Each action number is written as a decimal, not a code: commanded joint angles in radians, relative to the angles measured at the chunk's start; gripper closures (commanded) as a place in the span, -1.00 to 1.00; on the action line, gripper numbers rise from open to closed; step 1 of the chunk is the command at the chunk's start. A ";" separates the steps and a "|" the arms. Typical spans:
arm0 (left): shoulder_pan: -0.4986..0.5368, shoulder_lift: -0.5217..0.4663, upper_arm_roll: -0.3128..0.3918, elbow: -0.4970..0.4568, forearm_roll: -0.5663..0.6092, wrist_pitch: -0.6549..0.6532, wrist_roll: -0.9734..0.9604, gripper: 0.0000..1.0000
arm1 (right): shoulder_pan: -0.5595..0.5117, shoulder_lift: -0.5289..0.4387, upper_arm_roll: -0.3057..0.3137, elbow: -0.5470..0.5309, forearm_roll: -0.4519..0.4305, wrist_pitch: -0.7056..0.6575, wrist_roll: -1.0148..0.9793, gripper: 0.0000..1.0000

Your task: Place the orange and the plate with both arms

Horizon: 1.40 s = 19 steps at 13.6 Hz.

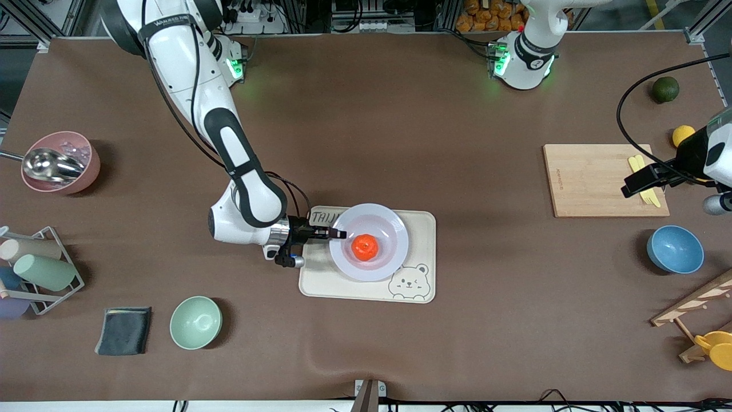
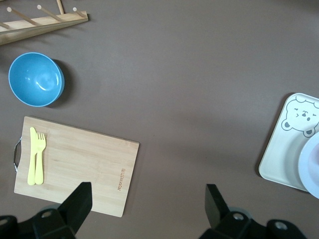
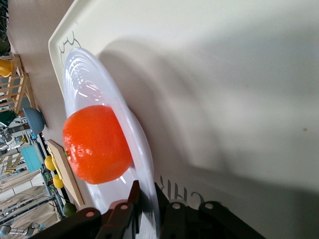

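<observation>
Right gripper (image 1: 337,233) clamped narrow on the rim of the plate (image 1: 394,252), fingers pinching the edge at the side toward the right arm's end of the table (in the right wrist view, rim (image 3: 144,164) seen running between the two dark fingers (image 3: 122,211)). Right arm stretched down from its base, elbow bent, forearm lying low and nearly level with the table, wrist turned sideways toward the plate. Plate resting on the cream bear tray (image 1: 420,229), covering most of its middle, with the printed bear face showing at the tray corner nearest the front camera. Orange (image 1: 365,247) sitting in the plate, about at its centre, close to the gripped rim and just clear of the fingertips. Left gripper (image 2: 147,209) spread wide, holding nothing, hovering over the wooden cutting board (image 1: 589,183) toward the left arm's end of the table; left arm raised and waiting, camera looking straight down. Yellow fork and knife (image 2: 37,155) lying side by side on that board. Blue bowl (image 1: 675,249) on the table nearer the front camera than the board, well apart from the tray.
</observation>
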 commanded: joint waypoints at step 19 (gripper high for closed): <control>-0.004 -0.005 0.003 0.039 0.019 -0.037 0.015 -1.00 | -0.107 -0.564 -0.304 0.009 -0.972 -0.506 0.000 -1.00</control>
